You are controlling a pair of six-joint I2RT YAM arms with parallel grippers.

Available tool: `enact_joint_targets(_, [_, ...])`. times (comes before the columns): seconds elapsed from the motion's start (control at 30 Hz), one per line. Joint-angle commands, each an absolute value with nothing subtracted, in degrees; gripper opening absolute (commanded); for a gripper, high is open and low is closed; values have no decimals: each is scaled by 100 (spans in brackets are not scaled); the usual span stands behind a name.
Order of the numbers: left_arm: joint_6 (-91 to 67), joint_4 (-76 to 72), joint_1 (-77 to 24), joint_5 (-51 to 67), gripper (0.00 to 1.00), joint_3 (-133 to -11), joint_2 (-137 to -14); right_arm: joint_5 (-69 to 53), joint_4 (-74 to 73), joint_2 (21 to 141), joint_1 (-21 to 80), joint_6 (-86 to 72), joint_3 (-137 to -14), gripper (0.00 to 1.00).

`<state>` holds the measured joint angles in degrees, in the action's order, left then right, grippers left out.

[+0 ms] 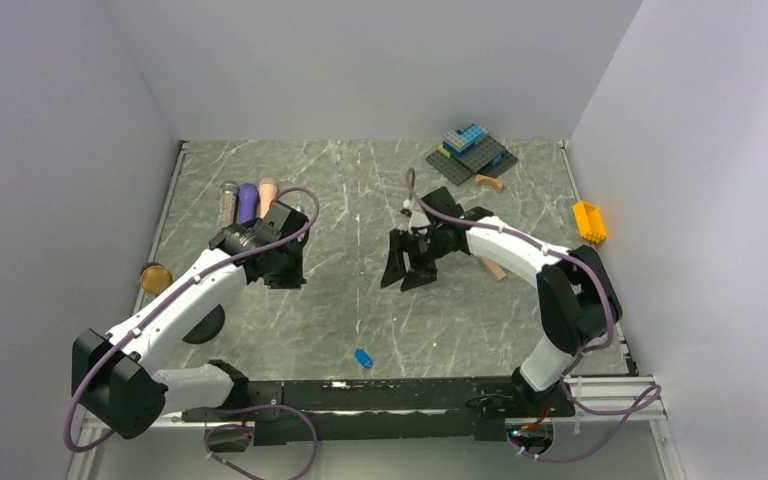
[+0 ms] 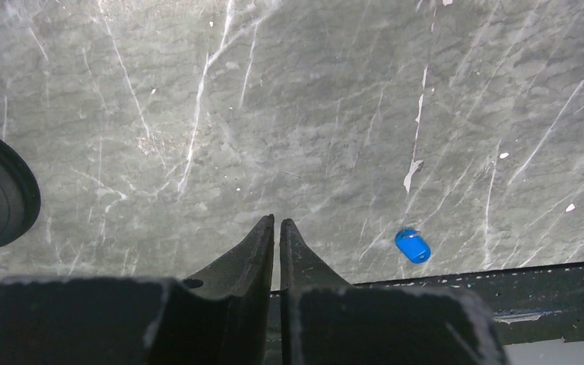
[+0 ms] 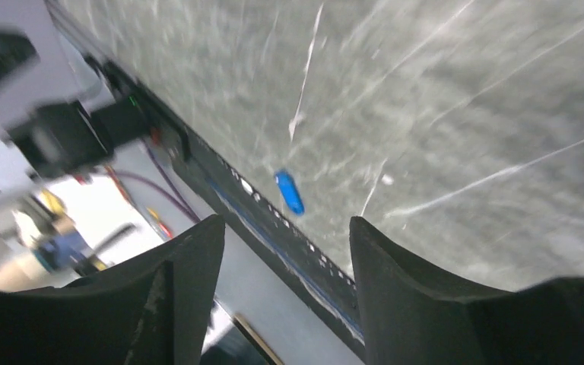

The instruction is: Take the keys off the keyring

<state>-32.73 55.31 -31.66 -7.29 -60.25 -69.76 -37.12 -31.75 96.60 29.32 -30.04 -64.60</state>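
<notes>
- I see the keys (image 1: 363, 358), one blue oval piece, lying flat on the table (image 1: 360, 200) just beyond the black front rail (image 1: 390, 392); the keyring is too small to make out.
- Left gripper (image 2: 277, 224), farther from the rail: fingers pressed together, holding nothing.
- Right gripper (image 3: 285, 220), similarly far from the rail: jaws spread wide, empty.
- Brick stack (image 1: 472, 150) sits farthest from the rail.
</notes>
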Motion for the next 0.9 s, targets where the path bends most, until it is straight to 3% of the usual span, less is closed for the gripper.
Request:
enact_joint_targets(0.0, [-3415, 5484, -3125, -752, 13, -5918, -6747, -3436, -3650, 9172, 3702, -2552, -6148, 63])
enact_joint_targets(0.1, [-3441, 5399, -3127, -642, 13, -5802, -6678, -3155, -3758, 9171, 4300, -2545, -6131, 56])
enact_joint_targets(0.2, [-3445, 5323, -3121, -570, 12, -5705, -6605, -2967, -3582, 9344, 4749, -2848, -6111, 43])
enact_joint_targets(0.37, [-3432, 5395, -3122, -634, 12, -5605, -6413, -2933, -3286, 9938, 5354, -3146, -6343, 33])
enact_joint_targets(0.57, [-3495, 5547, -3127, -621, 12, -5395, -6014, -2845, -3248, 10524, 5923, -3219, -6629, 32])
enact_joint_targets(0.87, [-3658, 6022, -3125, -804, 12, -5195, -5279, -2836, -2830, 10793, 5972, -3429, -6517, 33])
